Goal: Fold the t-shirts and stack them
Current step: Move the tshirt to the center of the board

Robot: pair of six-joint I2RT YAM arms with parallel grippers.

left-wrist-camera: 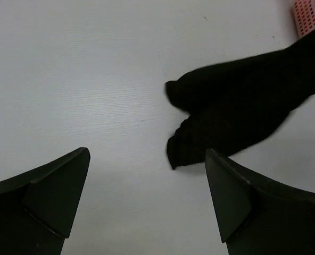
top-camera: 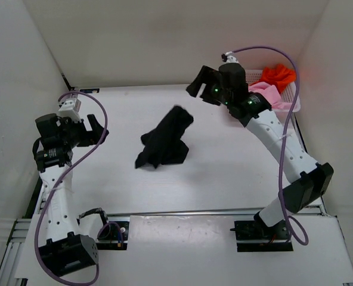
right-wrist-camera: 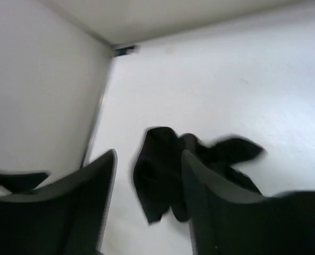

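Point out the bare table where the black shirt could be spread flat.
Widest bare stretch: the table between the black t-shirt and the right arm's base. Another lies between the shirt and the left gripper. The far strip behind the shirt is bare too. Crowded: the far right corner, with the basket, pink t-shirt, orange-red t-shirt and right gripper alongside.

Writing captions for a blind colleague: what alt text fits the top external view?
A black t-shirt lies bunched on the white table. The left pincer and the raised right pincer, flanking it, are both open and empty. A pink t-shirt and an orange-red t-shirt sit in a basket at far right.
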